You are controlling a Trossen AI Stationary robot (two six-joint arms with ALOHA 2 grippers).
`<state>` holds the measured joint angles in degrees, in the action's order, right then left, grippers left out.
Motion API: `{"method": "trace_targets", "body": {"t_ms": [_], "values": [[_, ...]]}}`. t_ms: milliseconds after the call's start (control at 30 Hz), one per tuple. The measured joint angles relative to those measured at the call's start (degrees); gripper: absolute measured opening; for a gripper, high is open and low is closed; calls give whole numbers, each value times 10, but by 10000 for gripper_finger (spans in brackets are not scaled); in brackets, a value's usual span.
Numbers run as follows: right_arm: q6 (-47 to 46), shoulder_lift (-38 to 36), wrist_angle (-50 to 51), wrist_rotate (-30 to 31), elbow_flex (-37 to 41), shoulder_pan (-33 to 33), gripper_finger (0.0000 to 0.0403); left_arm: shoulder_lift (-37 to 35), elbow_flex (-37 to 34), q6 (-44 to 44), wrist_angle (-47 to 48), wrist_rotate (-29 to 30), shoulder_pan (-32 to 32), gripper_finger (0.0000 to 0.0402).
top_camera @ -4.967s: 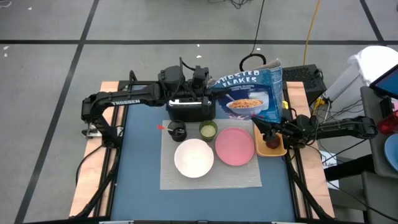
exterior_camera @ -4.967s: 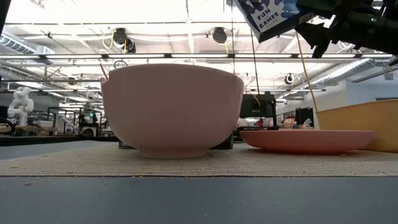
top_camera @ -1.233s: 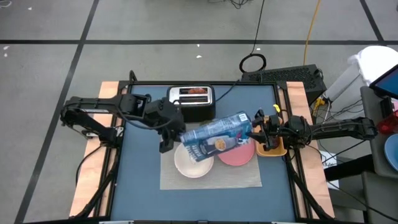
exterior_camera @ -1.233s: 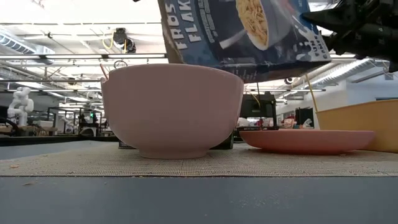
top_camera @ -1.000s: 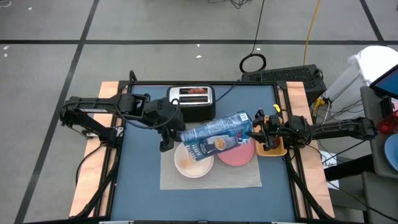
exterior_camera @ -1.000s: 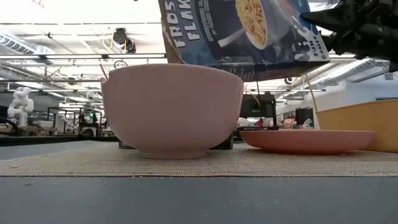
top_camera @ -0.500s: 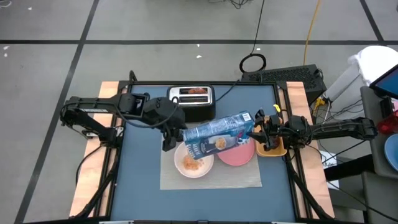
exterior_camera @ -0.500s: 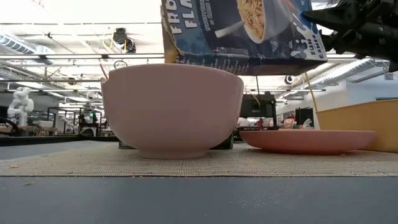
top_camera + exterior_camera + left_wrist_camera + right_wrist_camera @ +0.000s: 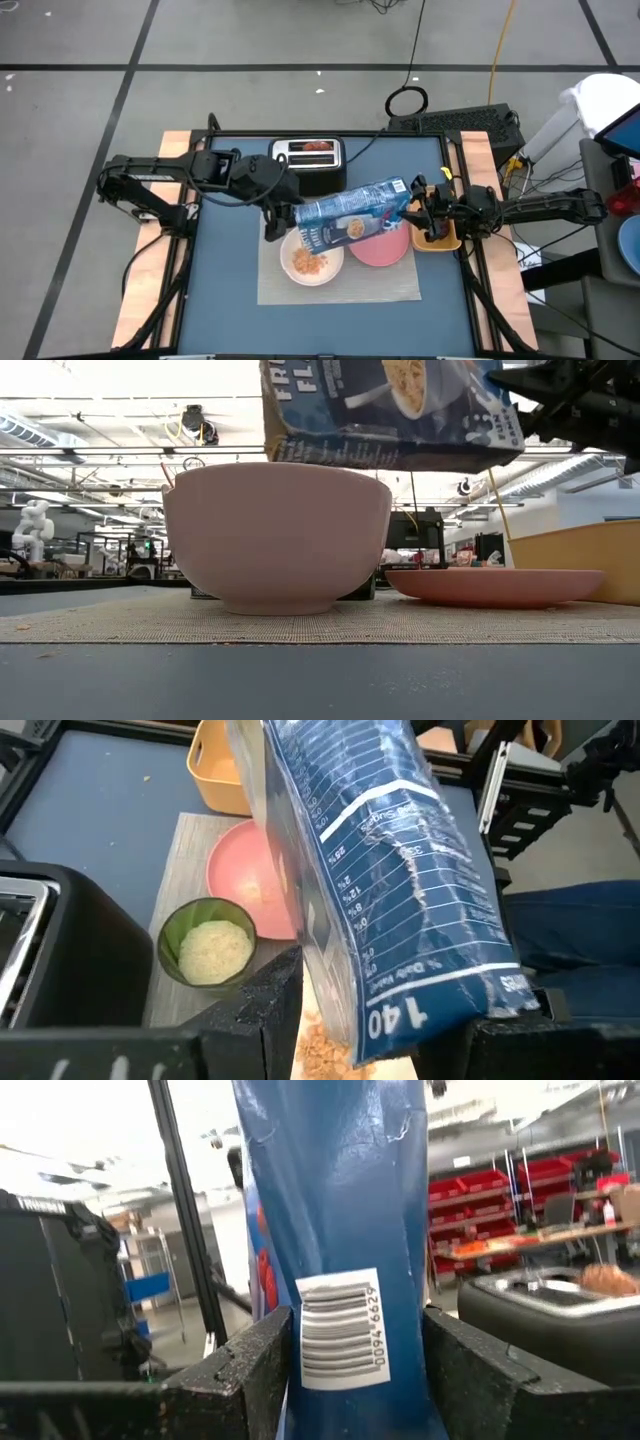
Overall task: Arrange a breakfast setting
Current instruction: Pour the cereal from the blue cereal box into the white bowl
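The blue cereal box [image 9: 352, 213] lies on its side in the air above the white bowl [image 9: 312, 262] and the pink plate [image 9: 383, 248], both on the grey mat [image 9: 345, 285]. Cereal lies in the bowl. My left gripper [image 9: 290, 224] is shut on the box's left end, over the bowl. My right gripper [image 9: 412, 208] is shut on its right end. The green cup [image 9: 208, 942] stands on the mat beside the plate and holds something pale. The black cup and the spoon are hidden. My left gripper pinches the box's two broad faces [image 9: 345, 1020] between its two fingers [image 9: 268, 1010], near the end that hangs over the bowl. The box is clear of the table, nearly level. My right gripper pinches the box's other end between its two fingers [image 9: 245, 1370], beside the barcode label [image 9: 340, 1332]. It comes level from the table's right side. The box is lifted clear.
The black-and-silver toaster [image 9: 308, 160] stands at the far edge behind the mat. The orange tray [image 9: 440, 236] sits at the mat's right, under my right arm. In the low view the bowl [image 9: 277, 535] and plate [image 9: 495, 585] stand below the box [image 9: 390, 410].
Cereal has fallen from the box's left end into the bowl, which now holds a small heap. My left gripper has come down, and the box has turned from upright to nearly level.
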<state>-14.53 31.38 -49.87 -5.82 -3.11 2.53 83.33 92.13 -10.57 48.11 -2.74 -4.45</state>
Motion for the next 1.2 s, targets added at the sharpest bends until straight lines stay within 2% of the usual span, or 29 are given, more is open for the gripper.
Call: {"method": "trace_targets", "body": {"t_ms": [333, 600, 1200], "values": [[0, 0, -24, -2, 0, 0, 182, 1, -49, -15, 3, 3, -22, 154], [-10, 0, -24, -2, 0, 0, 179, 0, -54, -39, 16, 7, -28, 154], [-19, 1, -34, 0, -9, 0, 178, 0, -55, -77, 21, 101, -62, 154]]}}
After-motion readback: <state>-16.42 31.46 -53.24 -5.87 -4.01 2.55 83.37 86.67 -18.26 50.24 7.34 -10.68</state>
